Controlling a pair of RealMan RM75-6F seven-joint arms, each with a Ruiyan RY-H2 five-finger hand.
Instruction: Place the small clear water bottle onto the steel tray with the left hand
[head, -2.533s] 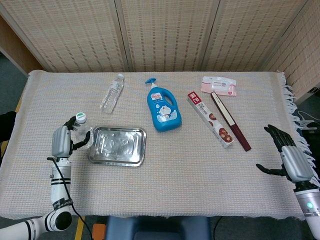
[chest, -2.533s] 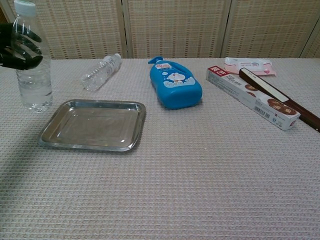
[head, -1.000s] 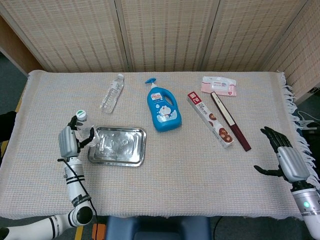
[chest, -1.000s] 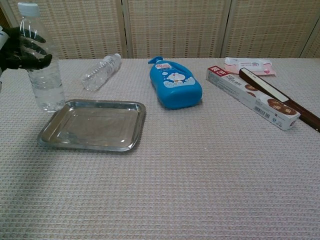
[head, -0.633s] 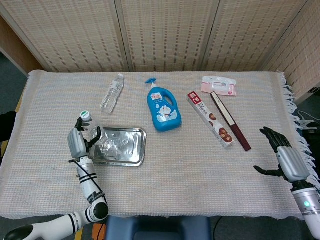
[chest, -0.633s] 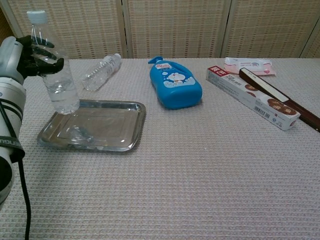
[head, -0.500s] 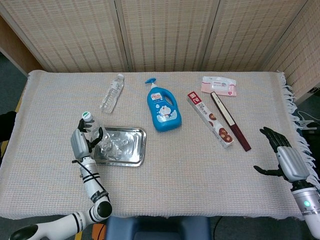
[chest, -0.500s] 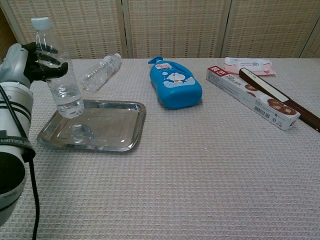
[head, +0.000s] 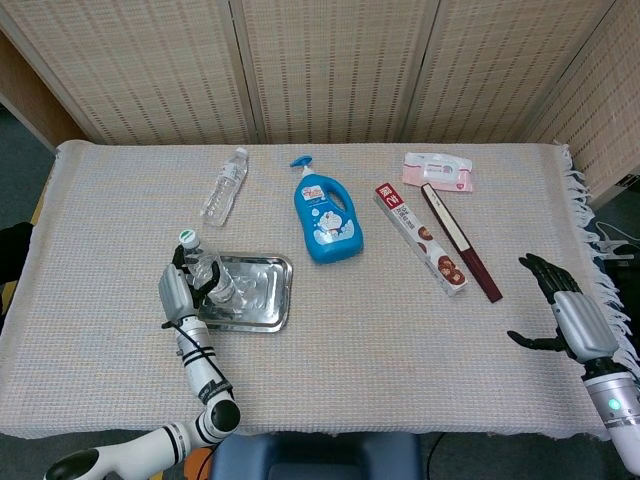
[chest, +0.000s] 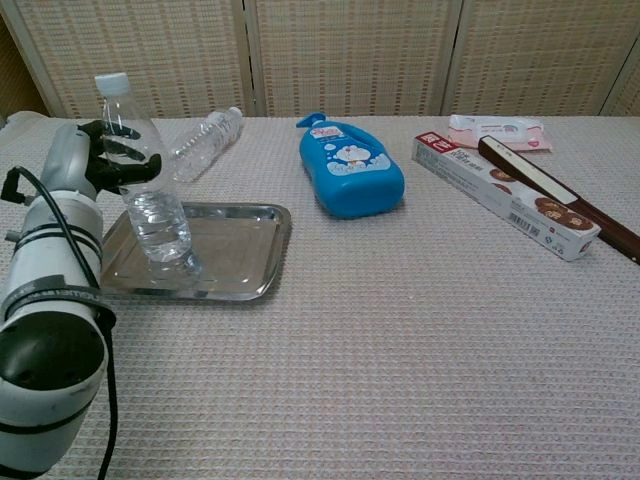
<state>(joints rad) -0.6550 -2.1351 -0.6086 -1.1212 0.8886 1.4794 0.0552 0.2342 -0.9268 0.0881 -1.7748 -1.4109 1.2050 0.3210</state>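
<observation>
My left hand (chest: 82, 163) grips a small clear water bottle (chest: 148, 190) with a white cap around its upper part. The bottle stands nearly upright, leaning a little, with its base over the left part of the steel tray (chest: 236, 246). In the head view the left hand (head: 178, 291) sits at the tray's left edge, with the bottle (head: 212, 277) inside the tray (head: 262, 291). Whether the base rests on the metal I cannot tell. My right hand (head: 568, 308) hovers at the table's right edge, fingers spread, holding nothing.
A second clear bottle (chest: 203, 143) lies on its side behind the tray. A blue pump bottle (chest: 350, 170) lies at centre. To the right are a long biscuit box (chest: 505, 195), a dark flat stick (chest: 560, 200) and a wipes pack (chest: 497, 130).
My left hand has carried the bottle rightward from beside the tray to over its left part, and lowered it. The right hand has barely shifted.
</observation>
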